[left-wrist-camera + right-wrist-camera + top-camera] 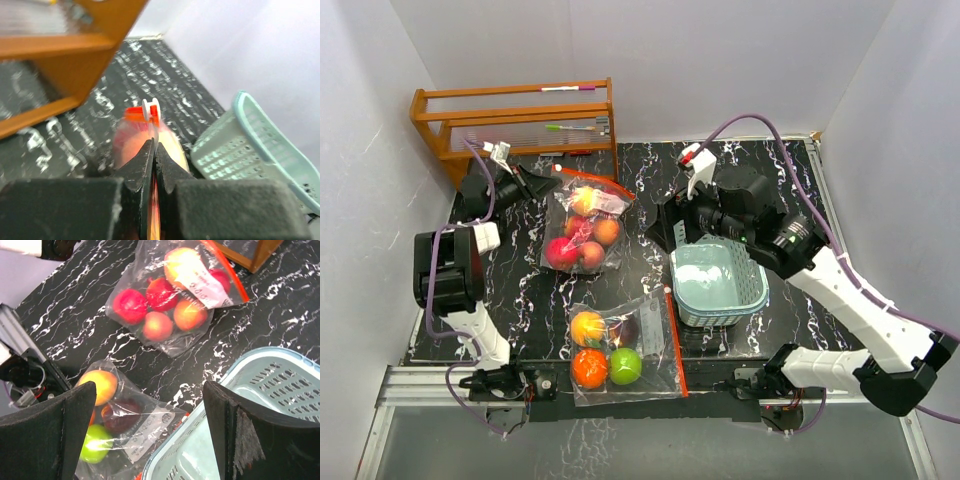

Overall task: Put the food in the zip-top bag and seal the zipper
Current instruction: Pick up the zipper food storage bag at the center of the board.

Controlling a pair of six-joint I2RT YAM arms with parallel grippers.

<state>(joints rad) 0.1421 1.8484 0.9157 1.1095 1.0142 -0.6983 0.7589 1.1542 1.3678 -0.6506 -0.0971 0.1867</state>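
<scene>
Fruit [561, 253] sits inside two zip bags on the tabletop [520, 290], a far bag [588, 215] and a near bag [630, 350]. Left gripper [154, 146] has its jaws pinched on the far bag's orange zipper edge. Right gripper [662, 232] hangs just beside the basket [720, 290], jaws wide, holding nothing.

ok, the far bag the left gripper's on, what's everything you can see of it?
Clear plastic zip-top bag, orange-red zipper strip with a white slider, white printed label. Holds several fruits, red, orange and yellow-pink. Rests on the black marble table beside the wooden rack; left gripper shut on its zipper edge, close to the slider.
</scene>
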